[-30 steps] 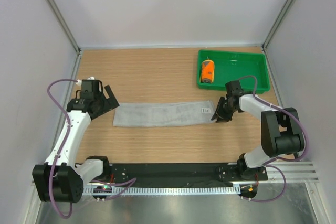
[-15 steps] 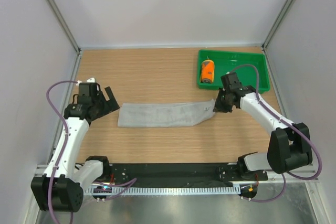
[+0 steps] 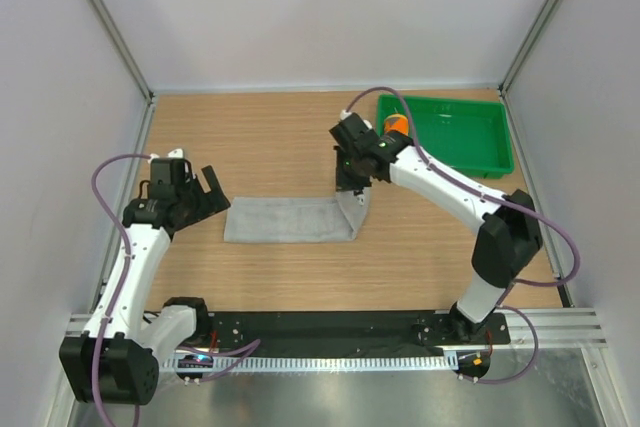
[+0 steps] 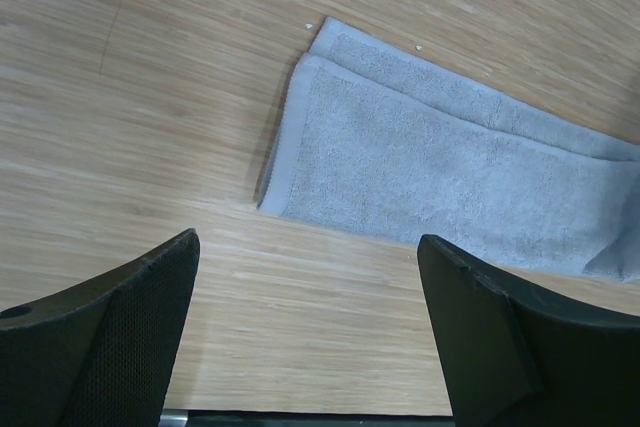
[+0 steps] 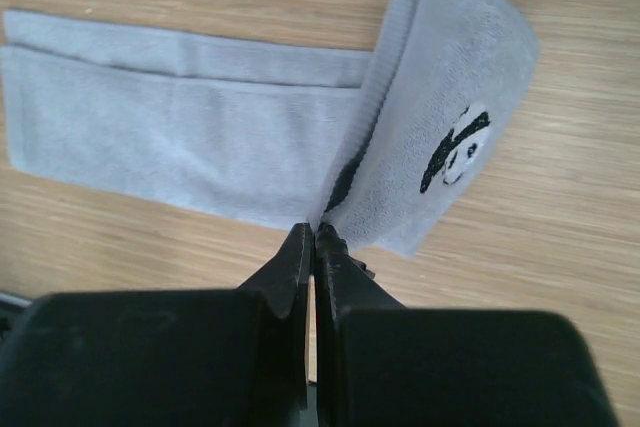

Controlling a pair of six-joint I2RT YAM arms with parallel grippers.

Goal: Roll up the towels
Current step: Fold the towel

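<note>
The light grey towel (image 3: 285, 219) lies as a long strip on the wooden table. Its right end is lifted and folded back to the left, pinched in my right gripper (image 3: 350, 185), which is shut on it. In the right wrist view the raised flap (image 5: 450, 117) shows a small panda print, and the jaws (image 5: 316, 239) clamp its edge. My left gripper (image 3: 212, 195) stands open just off the towel's left end, with only bare table between its fingers (image 4: 105, 337). The towel's left end (image 4: 420, 162) lies flat ahead of it. The orange towel (image 3: 397, 123) sits rolled in the tray, partly hidden by the right arm.
A green plastic tray (image 3: 470, 132) stands at the back right corner. White walls with metal posts close in the left, back and right sides. The arm bases and a black rail run along the near edge.
My right gripper has shut on the grey towel's right end, lifted it and carried it left, folding the strip over itself. The left arm has barely moved.
</note>
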